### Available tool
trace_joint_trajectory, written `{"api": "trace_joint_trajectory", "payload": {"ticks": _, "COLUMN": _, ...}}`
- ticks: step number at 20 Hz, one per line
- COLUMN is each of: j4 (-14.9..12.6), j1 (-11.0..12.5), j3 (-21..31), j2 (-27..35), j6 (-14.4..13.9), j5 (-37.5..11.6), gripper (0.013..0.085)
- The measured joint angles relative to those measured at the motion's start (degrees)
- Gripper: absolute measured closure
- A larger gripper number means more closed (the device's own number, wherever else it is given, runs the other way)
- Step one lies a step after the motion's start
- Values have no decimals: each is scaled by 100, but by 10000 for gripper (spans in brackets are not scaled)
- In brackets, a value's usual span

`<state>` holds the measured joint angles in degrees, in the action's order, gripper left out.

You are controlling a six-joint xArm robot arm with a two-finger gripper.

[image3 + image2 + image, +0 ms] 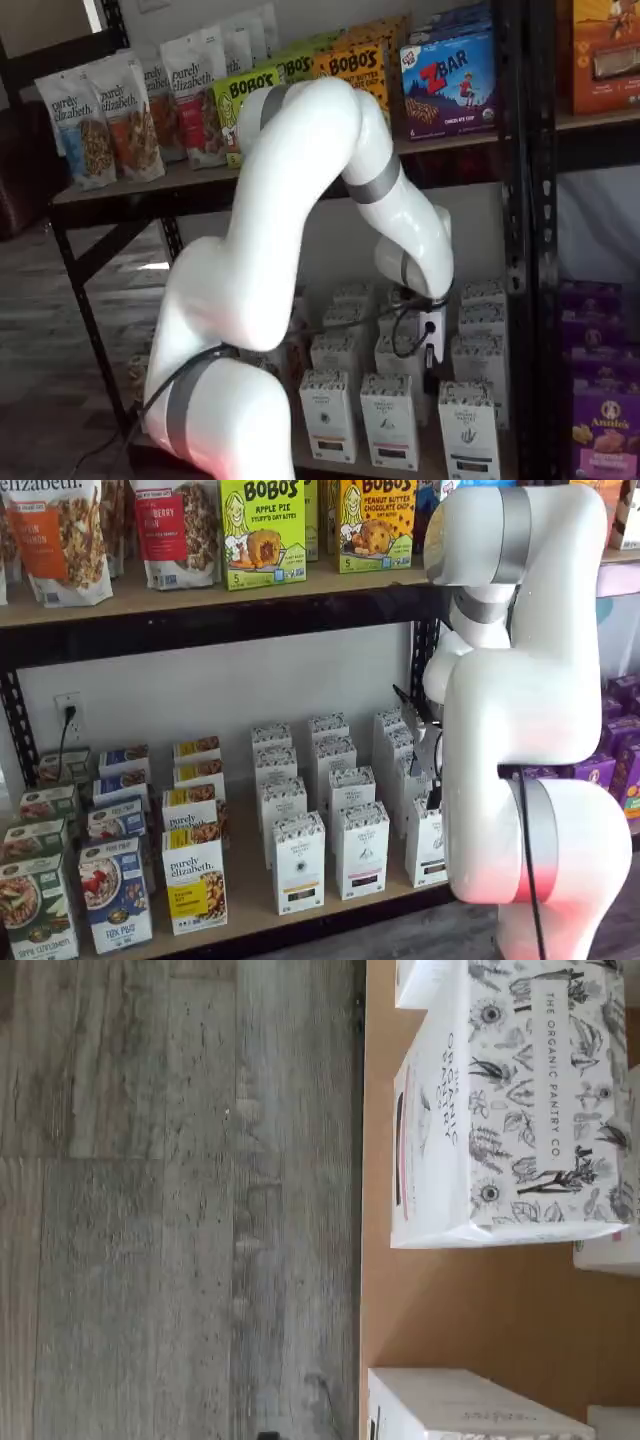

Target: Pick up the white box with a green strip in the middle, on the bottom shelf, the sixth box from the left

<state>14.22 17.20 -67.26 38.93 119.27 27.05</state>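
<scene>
White box [427,845], entry one: whereabouts?
— Stands upright in the front row of the bottom shelf [250,920], at 3 o'clock of the pink-strip carton [360,850] and just beside it. Half hidden behind the robot arm [530,680]. Also shows in a shelf view as the front carton nearest the black upright [468,430]. Strip colour too small to read in either.

Reason for that placing?
— Faced forward at the board's edge like its neighbours, with label out and speckled band on top. Shelved in files running back toward 12 o'clock, so probably meant to be taken front first.

Gripper [430,372], entry two: condition?
— Hangs point-down over the white cartons, toward 10 o'clock of the target in that shelf view and apart from it. Fingers mostly hidden behind the wrist and cable. Spread wide and clasping nothing, with every carton on the board.

Why held so?
— Likely kept high and open to clear the carton tops before dropping over one. Not yet lined up: wrist view looks down on an Organic Pantry Co carton [500,1110] with a pink strip, on bare shelf board, and on grey plank floor [150,1210] beyond the edge.

Next requirement?
— Probably a sidestep toward 3 o'clock, then a straight descent. Close neighbours leave little room for the fingers.
</scene>
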Motion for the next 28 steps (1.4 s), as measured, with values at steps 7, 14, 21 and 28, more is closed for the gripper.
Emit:
{"api": "trace_joint_trajectory", "payload": {"ticks": 7, "j4": -286, "j1": -49, "j3": -361, "j2": 223, "j6": -316, "j5": 357, "gripper": 130}}
{"api": "trace_joint_trajectory", "payload": {"ticks": 14, "j4": -439, "j1": -23, "j3": -553, "j2": 427, "j6": -422, "j5": 314, "gripper": 130}}
{"api": "trace_joint_trajectory", "payload": {"ticks": 21, "j4": -741, "j1": 118, "j3": -1086, "j2": 948, "j6": -541, "j5": 249, "gripper": 130}}
{"api": "trace_joint_trajectory", "payload": {"ticks": 28, "j4": -1203, "j1": 250, "j3": -1963, "j2": 1727, "j6": -808, "j5": 307, "gripper": 130}}
